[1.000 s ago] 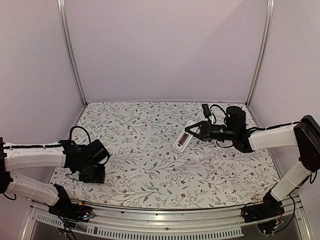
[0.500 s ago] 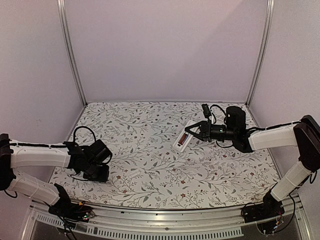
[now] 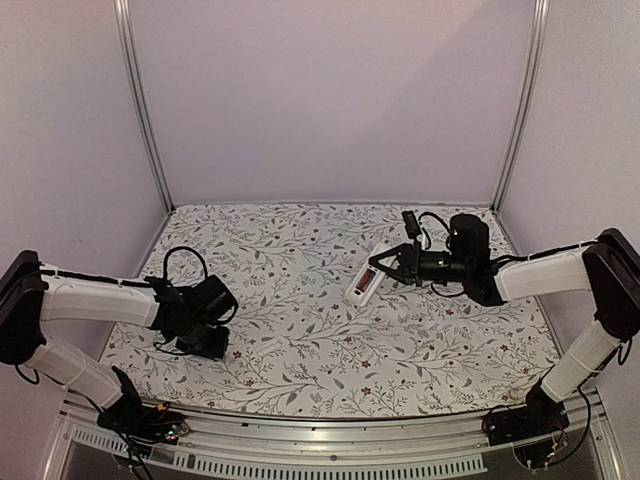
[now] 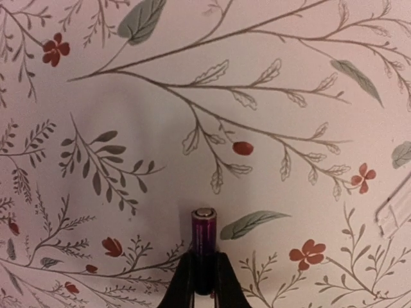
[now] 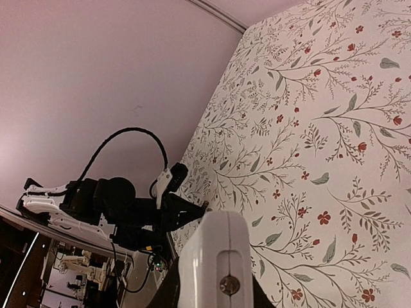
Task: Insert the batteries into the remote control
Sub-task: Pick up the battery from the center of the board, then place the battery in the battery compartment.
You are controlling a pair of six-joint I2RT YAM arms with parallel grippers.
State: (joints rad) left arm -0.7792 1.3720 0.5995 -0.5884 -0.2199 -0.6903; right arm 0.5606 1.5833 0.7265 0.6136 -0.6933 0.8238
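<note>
**One battery pinched, remote gripped**

My left claw (image 4: pixel 204 281) is clenched on a battery (image 4: pixel 203 232), a slim dark cylinder whose metal tip sticks out past my fingertips. It sits close to the near left part of the floral worktop (image 3: pixel 300 245). A small flat white cover piece (image 3: pixel 272 346) lies near it, to the right. My right claw (image 3: pixel 380 270) grasps the white remote control (image 3: pixel 364 283) by one end, toward the far right, with a dark patch showing on its upper face.

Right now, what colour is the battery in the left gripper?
The battery is dark purple with a silvery tip; the left wrist view shows it best.
</note>
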